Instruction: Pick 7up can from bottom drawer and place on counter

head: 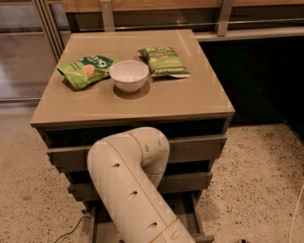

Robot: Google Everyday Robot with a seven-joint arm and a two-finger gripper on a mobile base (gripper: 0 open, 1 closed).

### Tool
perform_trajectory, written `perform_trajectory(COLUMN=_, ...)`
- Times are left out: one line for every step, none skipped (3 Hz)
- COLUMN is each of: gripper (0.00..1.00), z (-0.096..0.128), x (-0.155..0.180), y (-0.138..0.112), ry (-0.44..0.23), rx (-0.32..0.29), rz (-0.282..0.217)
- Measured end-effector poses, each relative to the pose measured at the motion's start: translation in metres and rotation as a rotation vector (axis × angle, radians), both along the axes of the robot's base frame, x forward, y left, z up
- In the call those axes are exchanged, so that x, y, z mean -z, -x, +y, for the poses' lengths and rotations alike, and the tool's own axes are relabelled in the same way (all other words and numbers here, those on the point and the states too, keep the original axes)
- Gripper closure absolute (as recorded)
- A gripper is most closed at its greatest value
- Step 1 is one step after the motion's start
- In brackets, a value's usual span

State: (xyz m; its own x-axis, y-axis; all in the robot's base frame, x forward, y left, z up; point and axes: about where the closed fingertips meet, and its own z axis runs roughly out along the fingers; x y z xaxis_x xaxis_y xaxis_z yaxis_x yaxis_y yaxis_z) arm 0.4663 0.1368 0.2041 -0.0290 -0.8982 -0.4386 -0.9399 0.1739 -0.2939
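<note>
The counter (190, 102) is the tan top of the drawer cabinet. The bottom drawer (190, 216) stands pulled out at the foot of the cabinet; only a strip of its grey floor shows. My white arm (130, 190) bends in front of the drawers and covers most of the drawer's inside. The gripper is hidden behind the arm, down in or near the bottom drawer. The 7up can is not in view.
A white bowl (128, 74) sits on the counter between two green snack bags, one on the left (85, 70) and one on the right (164, 60). Two upper drawers (199, 147) are slightly open. Speckled floor (256, 180) surrounds the cabinet. A railing (223, 14) runs behind.
</note>
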Motion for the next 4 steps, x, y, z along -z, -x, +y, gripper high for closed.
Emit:
perform_trajectory(gripper=0.28, z=0.011, x=-0.002, y=0.003, ry=-0.035, rx=-0.043, rz=0.027)
perform_trajectory(gripper=0.24, z=0.022, x=-0.057, y=0.027, ry=-0.086, rx=-0.116, rz=0.035)
perform_trajectory(gripper=0.38, z=0.015, x=-0.106, y=0.059, ry=-0.090, rx=-0.176, rz=0.041)
perform_trajectory(gripper=0.31, z=0.010, x=-0.120, y=0.069, ry=-0.082, rx=-0.185, rz=0.046)
